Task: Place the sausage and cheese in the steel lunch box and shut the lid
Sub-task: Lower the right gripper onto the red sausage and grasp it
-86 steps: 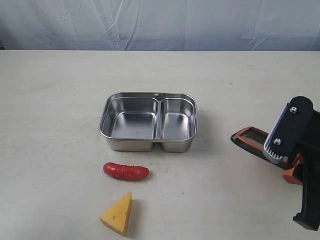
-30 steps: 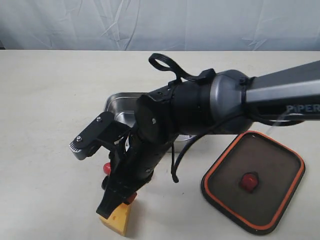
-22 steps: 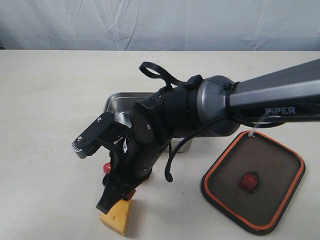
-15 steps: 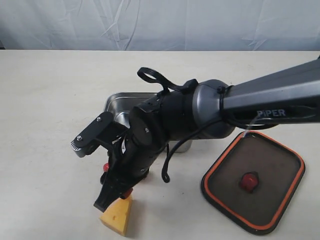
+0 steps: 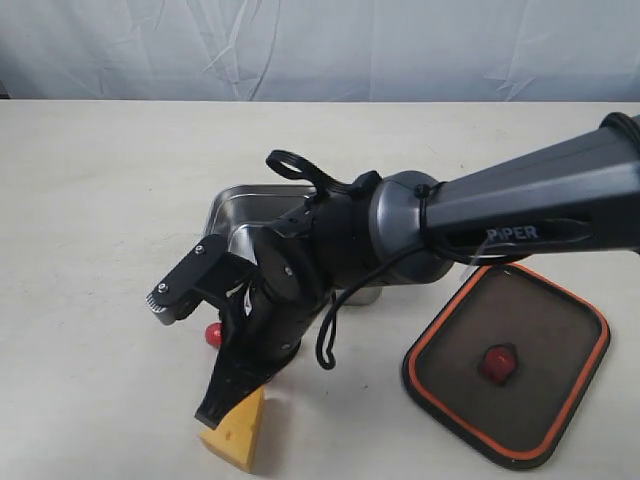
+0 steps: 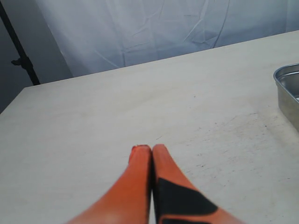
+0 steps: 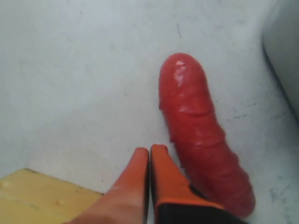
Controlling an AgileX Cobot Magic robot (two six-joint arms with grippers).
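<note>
Swinging in from the far right edge, the right gripper [image 7: 149, 150] now hangs pinched together just beside the sausage [image 7: 201, 140], with the cheese [image 7: 42, 200] near. The left gripper [image 6: 150, 148] is closed too. On the pale surface [image 5: 100, 200] the lid [image 5: 540, 340] lies flat beside the steel lunch box [image 5: 225, 205], and a wrinkled sheet [image 5: 300, 40] hangs behind.

Exterior elevated; right wrist close over sausage [image 7: 198, 135]

My right arm [image 5: 540, 195] is dark grey and glossy black, with white PIPER lettering [image 5: 512, 233] and a looped black cable [image 5: 297, 166]. Its ribbed grey pad [image 5: 182, 272] carries two screws. On both wrist views I see orange fingers [image 6: 140, 186] with black patches.
</note>
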